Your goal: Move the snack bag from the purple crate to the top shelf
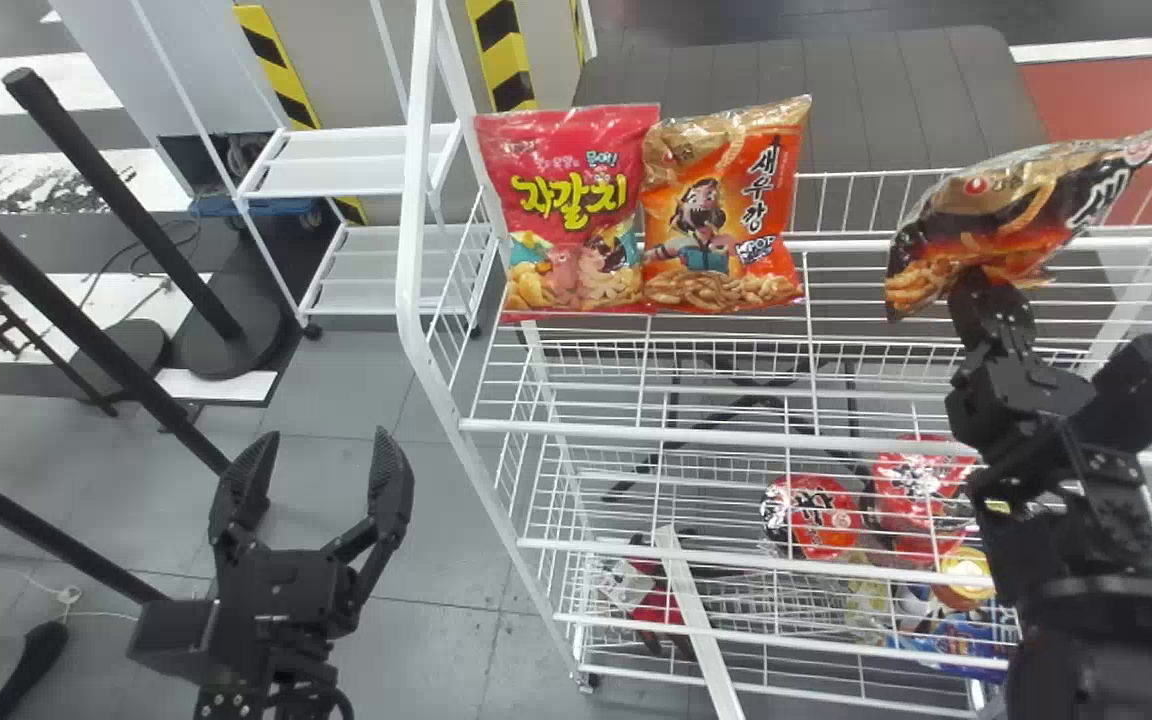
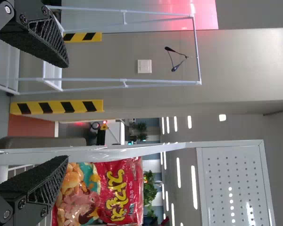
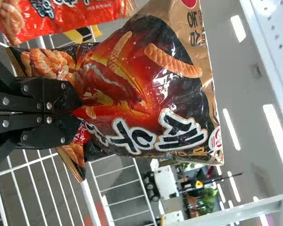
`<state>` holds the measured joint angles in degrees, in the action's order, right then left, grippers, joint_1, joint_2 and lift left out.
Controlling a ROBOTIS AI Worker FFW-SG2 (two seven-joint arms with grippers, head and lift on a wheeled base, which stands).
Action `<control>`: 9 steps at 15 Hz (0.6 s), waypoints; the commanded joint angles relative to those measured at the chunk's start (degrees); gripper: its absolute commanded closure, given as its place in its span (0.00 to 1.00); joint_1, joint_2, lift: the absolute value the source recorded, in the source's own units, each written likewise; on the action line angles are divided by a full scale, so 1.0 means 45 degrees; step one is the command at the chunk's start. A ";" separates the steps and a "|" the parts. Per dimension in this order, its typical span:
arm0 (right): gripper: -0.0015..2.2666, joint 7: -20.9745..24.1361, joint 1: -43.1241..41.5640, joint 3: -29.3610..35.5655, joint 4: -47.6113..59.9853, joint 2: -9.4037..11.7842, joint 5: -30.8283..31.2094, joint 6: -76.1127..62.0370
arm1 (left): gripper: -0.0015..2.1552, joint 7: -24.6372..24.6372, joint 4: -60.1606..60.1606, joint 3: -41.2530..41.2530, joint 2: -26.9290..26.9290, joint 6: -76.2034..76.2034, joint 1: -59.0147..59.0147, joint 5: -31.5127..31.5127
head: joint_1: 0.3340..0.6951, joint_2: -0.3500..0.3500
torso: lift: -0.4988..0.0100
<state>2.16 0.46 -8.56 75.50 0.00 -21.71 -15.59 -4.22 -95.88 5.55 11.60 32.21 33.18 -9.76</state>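
From where I stand, the right claw is closed down tight on the bag, pinching it low where the wrap bunches — I take it, so that the puffed body stays free to be set down foot first. The bag tilts above the right part of the top shelf, and it probably wants straightening before release (a soft pouch like that could easily flop over). The left claw gapes wide with nothing in it, parked beside the rack.

On the top shelf, the red bag and the orange bag stand side by side, fronts showing, as if on display — the third likely belongs in that row. The wire tiers below hold red packs and, lower down, a blue pack.
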 commanded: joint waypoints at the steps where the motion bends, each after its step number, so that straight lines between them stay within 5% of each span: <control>1: 0.98 -0.0030 -0.0395 -0.0189 -0.0158 -0.0012 -0.0840 0.0605 | 0.06 0.0000 0.0018 -0.0003 0.0000 0.0000 -0.0011 0.0000 | 1.00 0.77 | 0.99; 9: 0.98 -0.0128 -0.0863 -0.0462 -0.0099 -0.0012 -0.1485 0.2519 | 0.06 0.0000 0.0115 -0.0003 0.0020 0.0117 -0.0050 0.0000 | 1.00 0.84 | 0.99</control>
<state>1.58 -3.08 -10.71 75.05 0.00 -28.24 -3.95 -4.22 -95.40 5.62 11.68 32.63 33.01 -9.76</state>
